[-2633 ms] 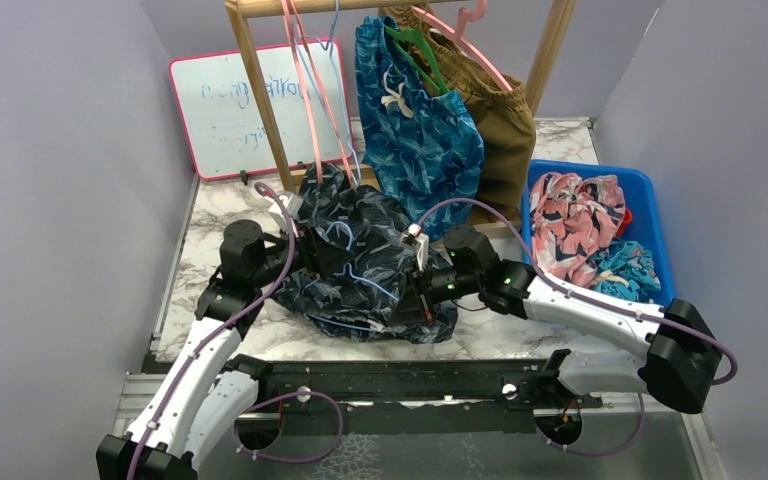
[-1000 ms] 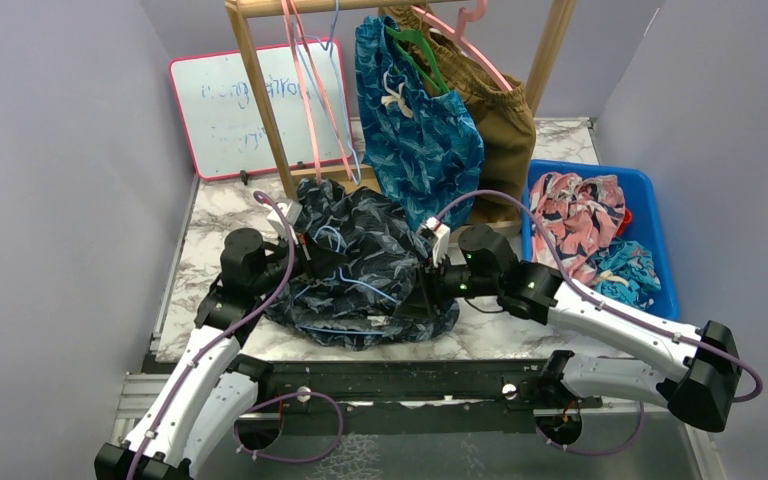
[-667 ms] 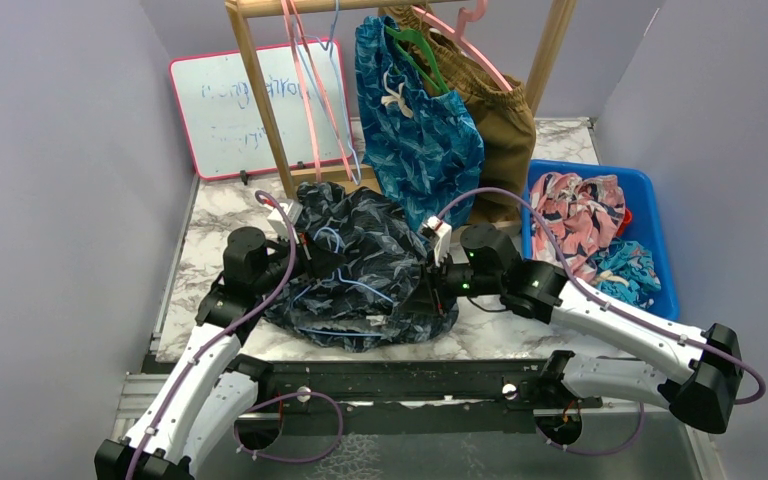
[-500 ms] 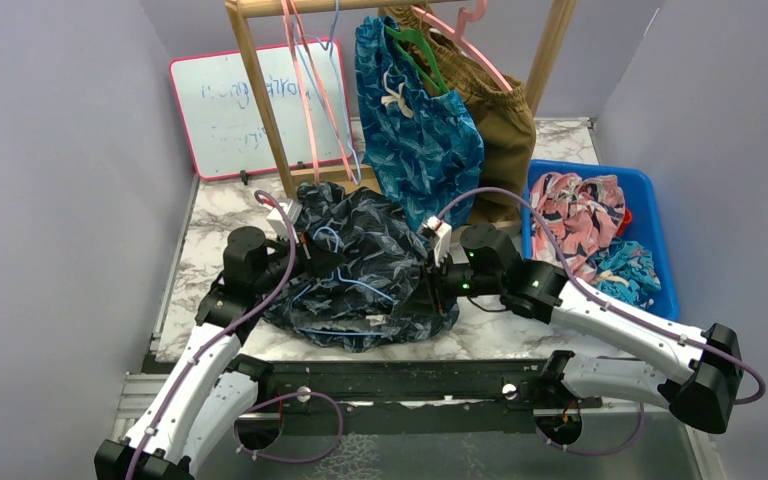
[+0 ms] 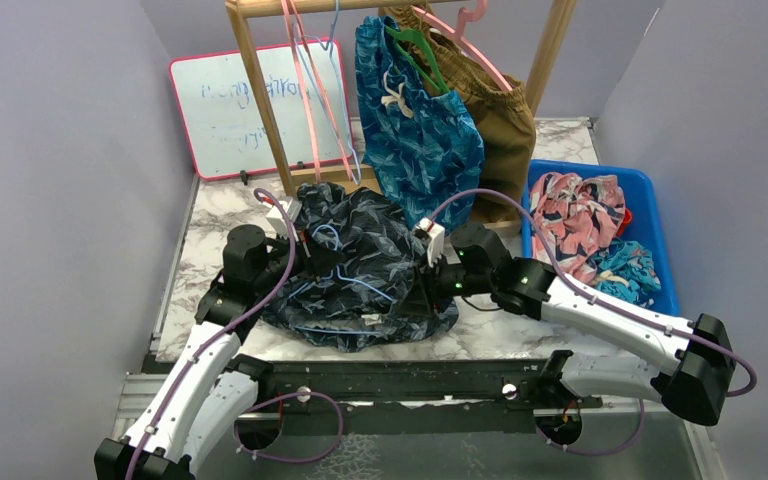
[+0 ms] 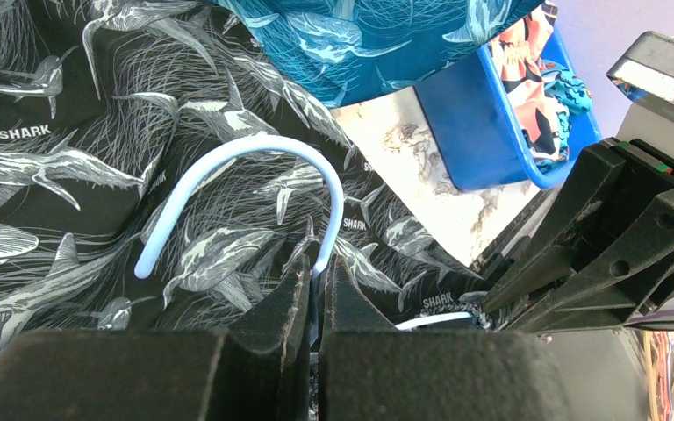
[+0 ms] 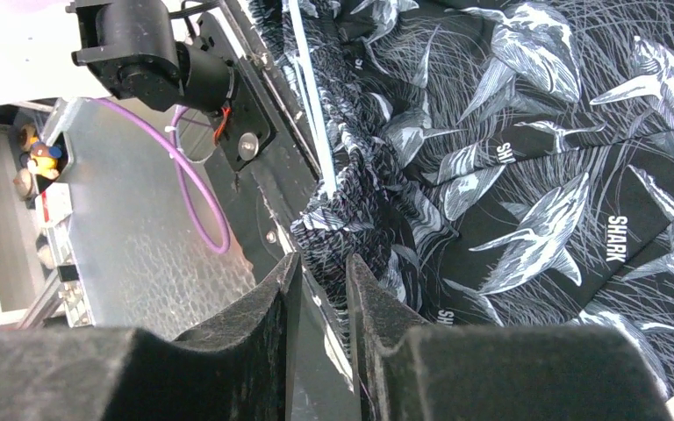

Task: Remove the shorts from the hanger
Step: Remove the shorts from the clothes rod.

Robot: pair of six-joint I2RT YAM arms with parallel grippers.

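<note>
The left fingers (image 6: 281, 307) squeeze the hook of the blue hanger (image 6: 335, 215); the rest of it shows too, lying over the black shorts (image 5: 360, 270). The right fingers (image 7: 263, 316) are part open at the shorts' bunched edge.

White-shelled arm links (image 5: 195, 375), black joint housings (image 5: 245, 247), purple cables (image 5: 480, 191) alongside; matte black left hand (image 6: 319, 272), right hand (image 7: 320, 263); green wrist light (image 5: 457, 285).

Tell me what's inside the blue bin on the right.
Inside the blue bin lie pink-and-navy leaf-print shorts and, nearer, a teal patterned pair, with a sliver of orange-red fabric between. Anything beneath them, and the bin's floor, is covered.
</note>
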